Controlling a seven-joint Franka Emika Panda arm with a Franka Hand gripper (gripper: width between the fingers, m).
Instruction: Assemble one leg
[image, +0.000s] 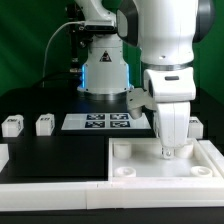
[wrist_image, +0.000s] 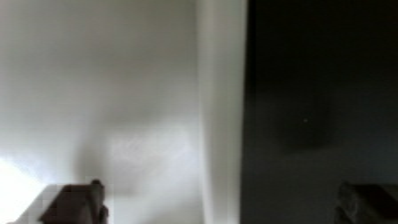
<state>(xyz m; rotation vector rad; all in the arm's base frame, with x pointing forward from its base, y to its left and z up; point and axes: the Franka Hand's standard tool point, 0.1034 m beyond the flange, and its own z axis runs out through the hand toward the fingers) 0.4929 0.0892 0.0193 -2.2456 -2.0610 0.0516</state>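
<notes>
Down at the exterior view's lower right, a white tray (image: 150, 165) with raised walls and round corner sockets (image: 122, 172) lies on the black tabletop (image: 60, 160). The hand (image: 168, 152) hangs straight down over it, its fingertips reaching low inside the far part of the tray, close to the back wall. All four small white posts sit outside the tray on the tabletop. The leg (image: 45, 124) stands just off the marker board (image: 108, 122), on the exterior view's left of it. A second leg (image: 12, 126) stands further that way, near the picture's edge, and a third leg (image: 195, 126) stands behind the tray on the exterior view's right, partly hidden by the arm.

From the exterior view alone I cannot tell how the fingers stand, since the white hand merges with the white tray. The wrist view settles it: the hand (wrist_image: 222, 205) is released, its two dark fingertips (wrist_image: 71, 205) set wide apart at opposite sides of the picture. Between them lie a blurred white surface, a paler strip that looks like the tray wall (wrist_image: 222, 90), and then black.
</notes>
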